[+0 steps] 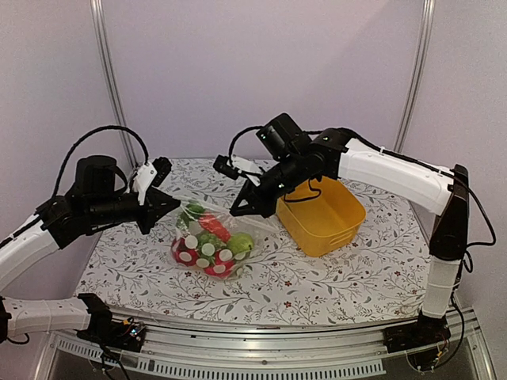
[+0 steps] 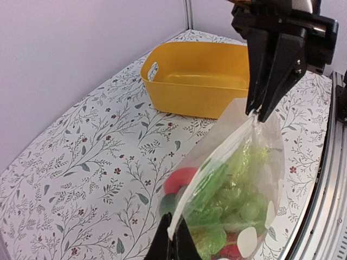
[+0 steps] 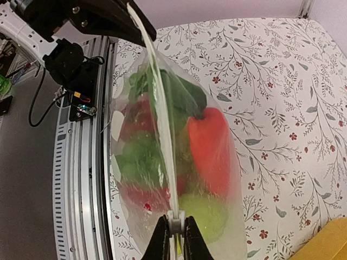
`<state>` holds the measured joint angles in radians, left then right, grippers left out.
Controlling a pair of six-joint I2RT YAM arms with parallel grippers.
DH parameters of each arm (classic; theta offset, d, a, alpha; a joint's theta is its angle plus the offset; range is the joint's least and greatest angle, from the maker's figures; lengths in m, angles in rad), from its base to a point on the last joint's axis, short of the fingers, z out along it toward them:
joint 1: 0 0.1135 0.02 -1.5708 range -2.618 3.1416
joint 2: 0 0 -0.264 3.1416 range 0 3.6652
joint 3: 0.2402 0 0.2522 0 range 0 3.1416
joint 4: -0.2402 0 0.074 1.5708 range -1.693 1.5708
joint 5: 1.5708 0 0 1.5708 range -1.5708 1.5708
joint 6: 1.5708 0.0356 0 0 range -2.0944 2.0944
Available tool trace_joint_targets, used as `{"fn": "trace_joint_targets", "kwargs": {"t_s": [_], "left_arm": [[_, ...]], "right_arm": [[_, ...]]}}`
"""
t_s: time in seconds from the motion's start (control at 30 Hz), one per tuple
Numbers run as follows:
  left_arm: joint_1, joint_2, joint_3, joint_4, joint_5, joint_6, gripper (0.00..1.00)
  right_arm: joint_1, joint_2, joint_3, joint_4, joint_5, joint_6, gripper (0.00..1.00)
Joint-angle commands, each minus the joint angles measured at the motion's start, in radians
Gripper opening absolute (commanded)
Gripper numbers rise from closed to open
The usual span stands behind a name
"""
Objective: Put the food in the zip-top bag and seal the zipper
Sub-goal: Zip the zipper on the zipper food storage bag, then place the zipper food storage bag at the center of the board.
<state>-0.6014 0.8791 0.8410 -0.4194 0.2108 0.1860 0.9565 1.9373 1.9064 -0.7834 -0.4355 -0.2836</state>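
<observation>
The dotted clear zip-top bag (image 1: pixel 210 245) hangs between both grippers above the table, full of toy food (image 1: pixel 215 237): green pieces, red pieces and an orange-red carrot (image 3: pixel 209 154). My left gripper (image 1: pixel 161 207) is shut on the left end of the zipper (image 2: pixel 209 168); it shows at the bottom of the left wrist view (image 2: pixel 174 238). My right gripper (image 1: pixel 240 207) is shut on the white zipper slider (image 3: pixel 176 223) partway along the zipper. The zipper strip (image 3: pixel 161 114) runs taut between them.
A yellow plastic tub (image 1: pixel 321 214) stands empty to the right of the bag, under my right arm. The floral tablecloth (image 1: pixel 333 277) covers the table. The metal rail (image 1: pixel 277 360) runs along the near edge.
</observation>
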Motion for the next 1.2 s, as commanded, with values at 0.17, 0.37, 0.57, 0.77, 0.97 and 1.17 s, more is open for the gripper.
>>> {"fn": "trace_joint_targets", "kwargs": {"t_s": [0.17, 0.37, 0.57, 0.77, 0.97, 1.17], "left_arm": [[0.08, -0.029, -0.055, 0.063, -0.074, -0.03, 0.0], [0.098, -0.023, -0.068, 0.093, -0.064, -0.045, 0.0], [0.103, -0.002, -0.072, 0.117, -0.038, -0.059, 0.0], [0.102, 0.026, -0.083, 0.154, -0.052, -0.074, 0.0], [0.104, 0.141, -0.064, 0.247, -0.094, -0.164, 0.05], [0.102, 0.265, 0.051, 0.245, -0.323, -0.242, 0.51]], "right_arm": [[-0.069, -0.108, -0.123, -0.15, 0.074, 0.018, 0.0], [-0.095, -0.148, -0.188, -0.148, 0.084, 0.016, 0.0], [-0.098, -0.153, -0.194, -0.143, 0.054, 0.017, 0.0], [-0.098, -0.119, -0.146, -0.133, 0.028, 0.044, 0.31], [-0.136, -0.106, -0.018, -0.114, -0.034, 0.103, 0.59], [-0.225, -0.128, 0.0, -0.067, 0.013, 0.179, 0.83]]}}
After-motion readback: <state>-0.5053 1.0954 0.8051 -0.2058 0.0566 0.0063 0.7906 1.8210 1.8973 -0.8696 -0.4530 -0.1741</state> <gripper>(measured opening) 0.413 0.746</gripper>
